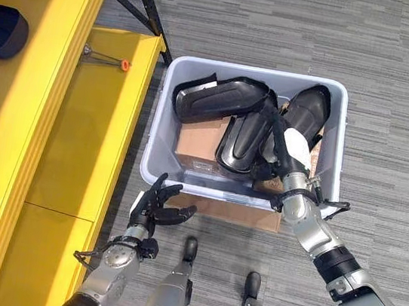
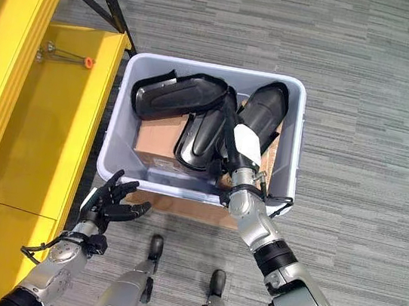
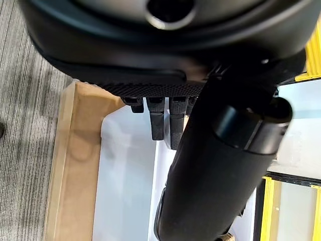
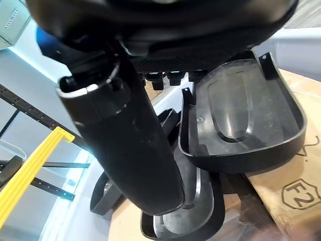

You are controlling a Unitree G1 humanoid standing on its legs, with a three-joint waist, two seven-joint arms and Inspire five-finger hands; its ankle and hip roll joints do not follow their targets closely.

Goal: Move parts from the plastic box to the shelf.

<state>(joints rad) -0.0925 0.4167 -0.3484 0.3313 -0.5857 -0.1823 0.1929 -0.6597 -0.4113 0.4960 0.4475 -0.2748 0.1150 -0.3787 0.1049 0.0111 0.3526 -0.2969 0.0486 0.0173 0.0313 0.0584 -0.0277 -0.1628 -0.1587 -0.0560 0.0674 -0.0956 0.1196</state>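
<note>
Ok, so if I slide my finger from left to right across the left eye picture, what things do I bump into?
Yellow shelf → left hand, fingers spread open → grey plastic box with black parts inside → right hand reaching into the box → grey carpet.

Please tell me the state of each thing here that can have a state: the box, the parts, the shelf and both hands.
plastic box: open, on a cardboard box, holding parts
black parts: piled in the box on cardboard
yellow shelf: lower level bare
left hand: open, outside the box's near wall
right hand: reaching among the parts, fingers hidden
</note>
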